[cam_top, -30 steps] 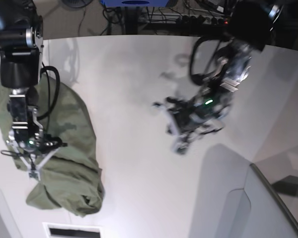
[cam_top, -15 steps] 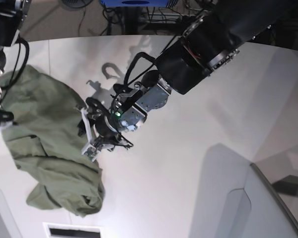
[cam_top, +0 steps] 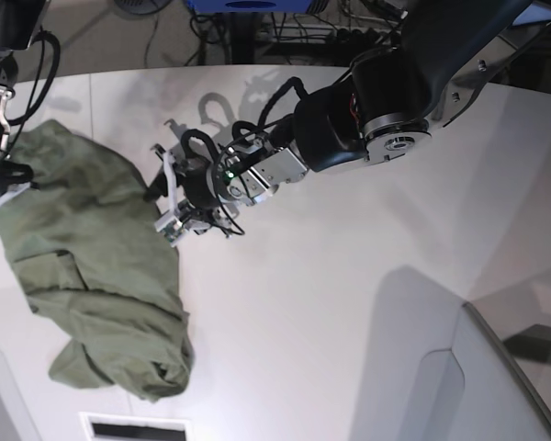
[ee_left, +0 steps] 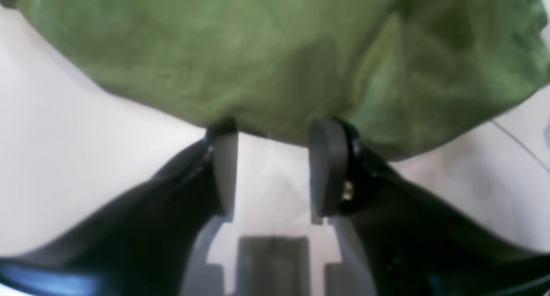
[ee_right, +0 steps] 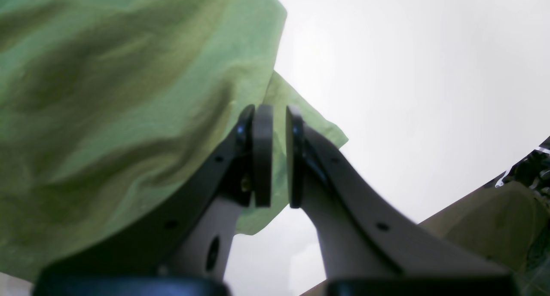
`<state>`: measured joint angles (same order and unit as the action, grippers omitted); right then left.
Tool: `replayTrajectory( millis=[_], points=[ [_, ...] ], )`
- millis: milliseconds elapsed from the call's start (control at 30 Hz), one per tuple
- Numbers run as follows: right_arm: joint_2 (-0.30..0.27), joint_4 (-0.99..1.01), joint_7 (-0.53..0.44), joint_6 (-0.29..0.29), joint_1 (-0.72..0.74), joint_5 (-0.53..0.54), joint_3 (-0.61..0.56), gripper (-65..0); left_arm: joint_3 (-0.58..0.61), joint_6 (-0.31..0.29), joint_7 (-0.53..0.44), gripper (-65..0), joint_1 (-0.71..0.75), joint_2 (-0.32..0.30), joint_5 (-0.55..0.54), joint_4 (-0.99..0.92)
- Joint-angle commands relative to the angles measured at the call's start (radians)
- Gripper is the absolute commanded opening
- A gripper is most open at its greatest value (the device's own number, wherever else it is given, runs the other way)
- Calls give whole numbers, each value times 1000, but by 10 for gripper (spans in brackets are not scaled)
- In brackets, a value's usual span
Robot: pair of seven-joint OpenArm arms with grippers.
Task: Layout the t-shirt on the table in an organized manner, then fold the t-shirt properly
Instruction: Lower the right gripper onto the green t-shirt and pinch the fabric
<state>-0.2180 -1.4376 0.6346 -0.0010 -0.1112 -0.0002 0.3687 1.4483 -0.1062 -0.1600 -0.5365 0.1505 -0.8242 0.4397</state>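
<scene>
Left claw (ee_left: 275,167) has swung across from the far side and now sits half open, empty, at the wrinkly olive-green cotton t-shirt (cam_top: 92,266) edge; right claw (ee_right: 275,156) is nearly shut above the cloth, empty; shirt's bunched on the white desk (cam_top: 349,303); spreading looks next.

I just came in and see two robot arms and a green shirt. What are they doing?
They are trying to spread the t-shirt out on the table so it can be folded. The right gripper is nearly shut above one edge of the shirt, holding nothing. The left gripper is open, with its tips right at the opposite edge, holding nothing yet. The shirt is crumpled, not flat.
</scene>
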Motion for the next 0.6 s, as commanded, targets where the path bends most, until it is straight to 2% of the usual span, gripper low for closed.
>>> replayTrajectory(
  millis=[0, 67, 133, 200, 333, 400, 467, 567],
  points=[
    [-19, -18, -20, -4, 17, 1, 2, -600, 1, 10, 21, -490, -15, 7, -8, -11],
    [-19, -9, -20, -4, 51, 1, -10, -600, -5, 10, 21, -632, -15, 7, -8, -12],
    [-27, 28, -20, -3, 94, -1, -52, -600, -16, 10, 13, -650, -18, 7, -14, -8],
    [-28, 84, -22, -3, 163, -4, -110, -600, -110, 10, 13, -650, -18, -24, -14, 49],
    [-28, 254, -58, -3, 315, -4, -239, -600, -409, 12, 24, -650, 69, -197, -11, 338],
    [-28, 409, -134, -3, 399, -4, -299, -600, -541, 18, 52, -650, 135, -286, -10, 499],
    [-28, 590, -215, -3, 486, -4, -345, -600, -648, 50, 124, -650, 204, -375, -8, 643],
    [-18, 869, -305, -3, 595, 1, -383, -600, -765, 84, 187, -650, 299, -483, -8, 801]
  ],
)
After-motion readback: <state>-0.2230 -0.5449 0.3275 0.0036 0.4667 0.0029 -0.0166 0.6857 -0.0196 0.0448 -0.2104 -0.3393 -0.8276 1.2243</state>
